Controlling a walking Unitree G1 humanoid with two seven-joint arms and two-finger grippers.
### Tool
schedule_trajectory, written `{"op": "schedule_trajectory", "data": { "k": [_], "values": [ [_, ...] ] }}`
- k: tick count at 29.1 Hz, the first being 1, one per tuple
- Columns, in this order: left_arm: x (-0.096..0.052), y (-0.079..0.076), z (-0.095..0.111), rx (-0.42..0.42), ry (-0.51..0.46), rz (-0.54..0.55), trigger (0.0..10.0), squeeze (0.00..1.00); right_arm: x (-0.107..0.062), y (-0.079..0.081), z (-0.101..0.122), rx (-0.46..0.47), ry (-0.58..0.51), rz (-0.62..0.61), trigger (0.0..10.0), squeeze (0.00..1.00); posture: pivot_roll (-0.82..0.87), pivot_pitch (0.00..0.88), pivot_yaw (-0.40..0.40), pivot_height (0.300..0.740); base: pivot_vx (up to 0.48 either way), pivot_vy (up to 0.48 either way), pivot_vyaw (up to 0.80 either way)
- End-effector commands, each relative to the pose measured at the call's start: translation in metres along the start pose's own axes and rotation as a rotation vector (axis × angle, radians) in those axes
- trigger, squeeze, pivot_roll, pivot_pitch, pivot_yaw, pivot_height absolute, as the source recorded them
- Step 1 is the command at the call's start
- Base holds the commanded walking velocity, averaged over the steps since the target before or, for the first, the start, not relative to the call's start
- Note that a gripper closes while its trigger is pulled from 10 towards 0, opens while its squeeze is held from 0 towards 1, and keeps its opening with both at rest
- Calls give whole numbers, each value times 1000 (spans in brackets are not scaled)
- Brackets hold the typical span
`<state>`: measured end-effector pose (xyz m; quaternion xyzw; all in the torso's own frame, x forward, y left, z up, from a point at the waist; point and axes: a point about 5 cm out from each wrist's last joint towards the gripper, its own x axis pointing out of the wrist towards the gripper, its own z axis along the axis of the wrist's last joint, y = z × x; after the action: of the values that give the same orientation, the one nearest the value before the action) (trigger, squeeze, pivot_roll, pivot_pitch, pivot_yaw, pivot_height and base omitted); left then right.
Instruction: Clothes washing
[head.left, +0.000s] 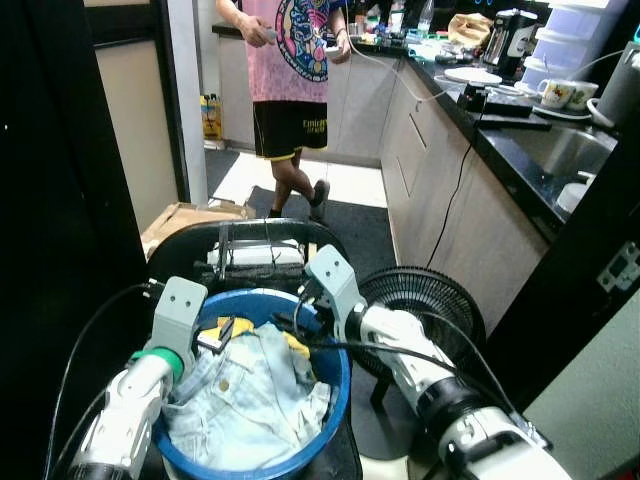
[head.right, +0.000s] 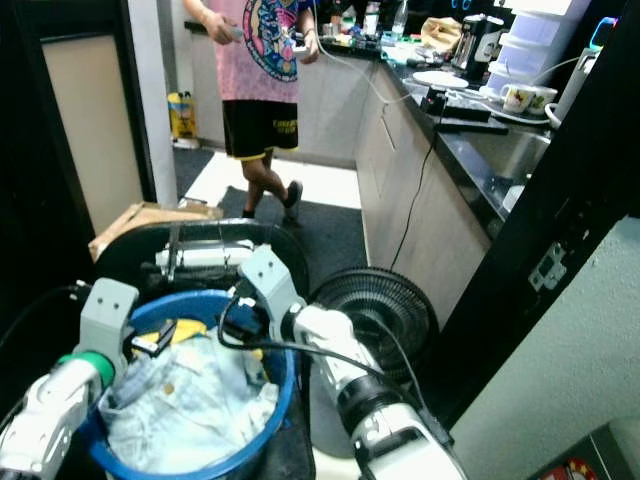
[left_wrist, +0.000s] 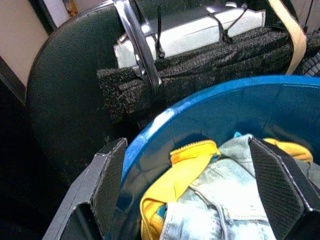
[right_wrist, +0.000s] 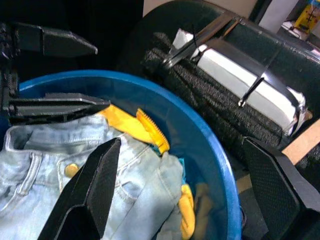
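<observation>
We make out yellow lettering on the hem of the person's black shorts (head.left: 283, 128) — too small to read; the pink shirt (head.left: 292, 45) carries a round graphic.

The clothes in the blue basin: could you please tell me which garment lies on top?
The pale blue denim garment lies on top, spread across the blue basin; the yellow zipped piece only peeks out beneath it at the rim.

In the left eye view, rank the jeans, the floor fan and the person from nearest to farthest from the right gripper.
1. Jeans: in the blue basin, right beside the right gripper.
2. Floor fan: on the gripper's right, on the floor.
3. Person: far ahead, standing by the counter.
</observation>
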<state>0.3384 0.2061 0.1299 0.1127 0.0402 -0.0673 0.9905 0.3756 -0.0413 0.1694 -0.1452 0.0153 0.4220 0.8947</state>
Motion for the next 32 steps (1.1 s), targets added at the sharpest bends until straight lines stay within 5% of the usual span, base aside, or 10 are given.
{"op": "schedule_trajectory", "data": {
  "k": [1,11,24,32],
  "values": [
    [3,0,-4,29,33,-5,10000,0,0,-4,1,13,4,-17,10000,0,10,0,-81,740,0,0,0],
    [11,1,1,62,41,-22,10000,0,2,-5,3,-1,11,-13,10000,0,18,0,-106,740,0,0,0],
    [-3,-7,-2,47,13,-84,10000,0,-7,-10,-8,25,10,-54,10000,0,2,12,-67,740,0,0,0],
    [-4,-19,2,17,-36,-21,10000,0,-21,-31,20,60,-210,-120,10000,0,-12,76,-187,740,0,0,0]
  ]
}}
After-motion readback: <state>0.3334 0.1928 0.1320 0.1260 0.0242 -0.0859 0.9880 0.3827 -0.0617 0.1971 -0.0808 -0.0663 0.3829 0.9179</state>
